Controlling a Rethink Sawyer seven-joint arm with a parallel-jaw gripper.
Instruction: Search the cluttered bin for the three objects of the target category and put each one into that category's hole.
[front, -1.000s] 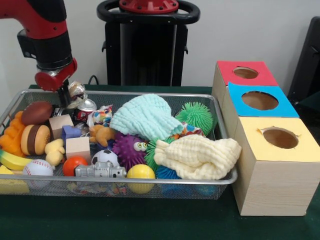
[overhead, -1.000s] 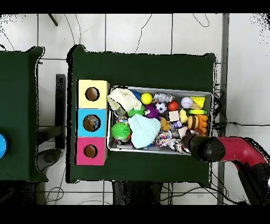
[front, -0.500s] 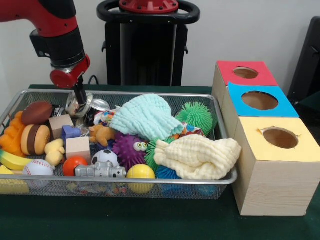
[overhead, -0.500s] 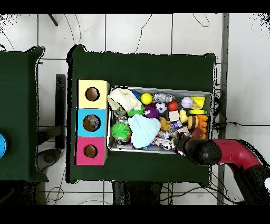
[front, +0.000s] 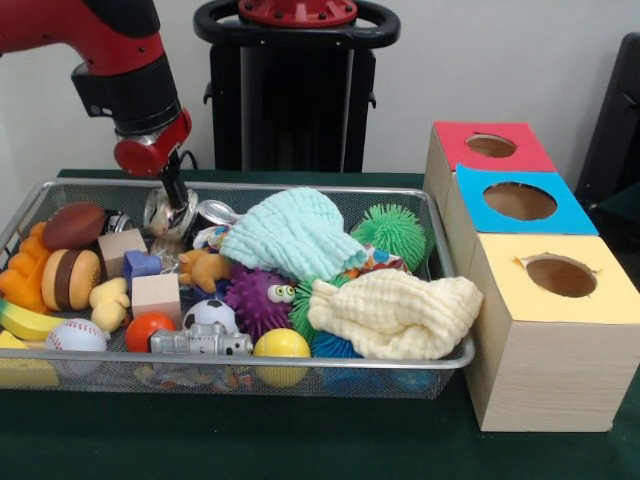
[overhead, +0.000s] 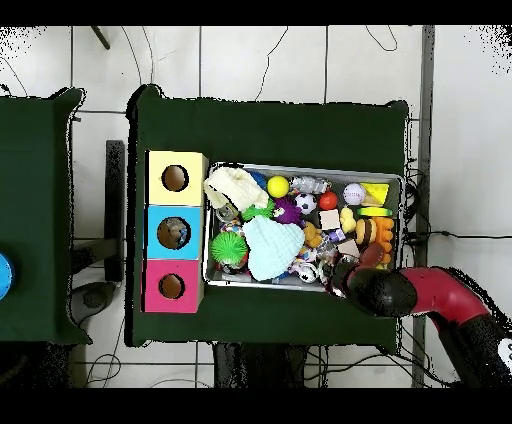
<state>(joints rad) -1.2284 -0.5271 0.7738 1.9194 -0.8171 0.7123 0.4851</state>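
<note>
Over the back corner of the wire bin (front: 30, 205), the jaws (front: 178, 205) are closed on a crumpled silvery wrapper (front: 166, 214), holding it just above the clutter. Directly beside them lies a silver-topped can (front: 290, 232); below them sit a wooden block (front: 157, 294) and a brown football (front: 73, 224). Side by side, on the green surface (front: 300, 445), stand the red box (front: 485, 150), blue box (front: 520, 205) and yellow box (front: 555, 325), each with a hole.

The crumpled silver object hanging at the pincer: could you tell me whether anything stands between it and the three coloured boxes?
Yes. The pincer holds the crumpled silver object low over the bin's far corner; the mint cloth and green spiky ball lie heaped between it and the boxes.
</note>
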